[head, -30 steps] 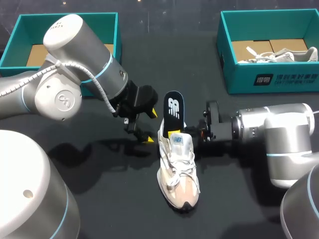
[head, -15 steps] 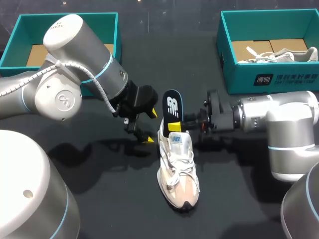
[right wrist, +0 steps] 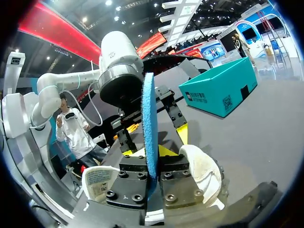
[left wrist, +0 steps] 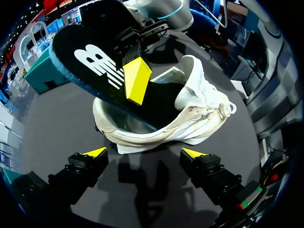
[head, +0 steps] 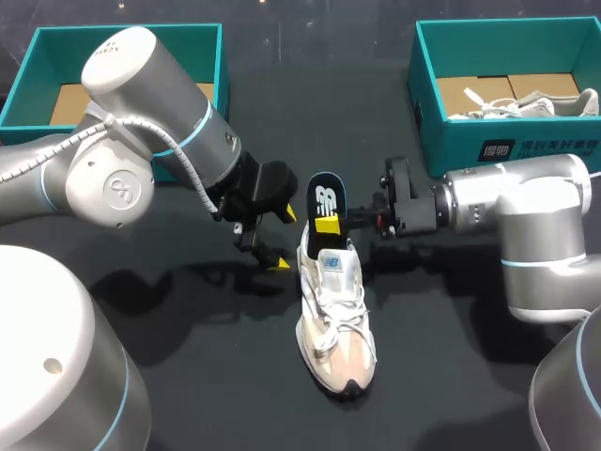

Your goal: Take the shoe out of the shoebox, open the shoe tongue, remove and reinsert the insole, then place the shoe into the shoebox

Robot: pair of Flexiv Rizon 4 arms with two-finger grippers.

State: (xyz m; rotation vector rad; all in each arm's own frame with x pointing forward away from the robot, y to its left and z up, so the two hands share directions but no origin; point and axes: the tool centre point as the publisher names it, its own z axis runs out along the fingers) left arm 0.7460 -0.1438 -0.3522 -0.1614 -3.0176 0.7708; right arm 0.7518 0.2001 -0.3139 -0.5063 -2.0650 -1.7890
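Observation:
A white and beige shoe (head: 335, 319) lies on the dark table, toe toward me. A black insole with a blue rim (head: 326, 199) sticks up out of its opening. My right gripper (head: 326, 225) comes in from the right and is shut on the insole just above the shoe's collar. In the right wrist view the insole's blue edge (right wrist: 149, 123) stands clamped between the fingers, above the shoe (right wrist: 202, 172). My left gripper (head: 285, 240) hangs open beside the shoe's left side, holding nothing. In the left wrist view it (left wrist: 144, 153) faces the shoe's side (left wrist: 190, 118) and the insole (left wrist: 90, 61).
A teal shoebox (head: 507, 146) at the back right holds another white shoe (head: 531, 103). A second teal box (head: 127, 38) with a cardboard floor stands at the back left, partly behind my left arm. Bare dark table lies in front of the shoe.
My right gripper has shifted up the insole, away from the shoe's opening, and grips it higher. The shoe, the insole and my left arm have hardly moved.

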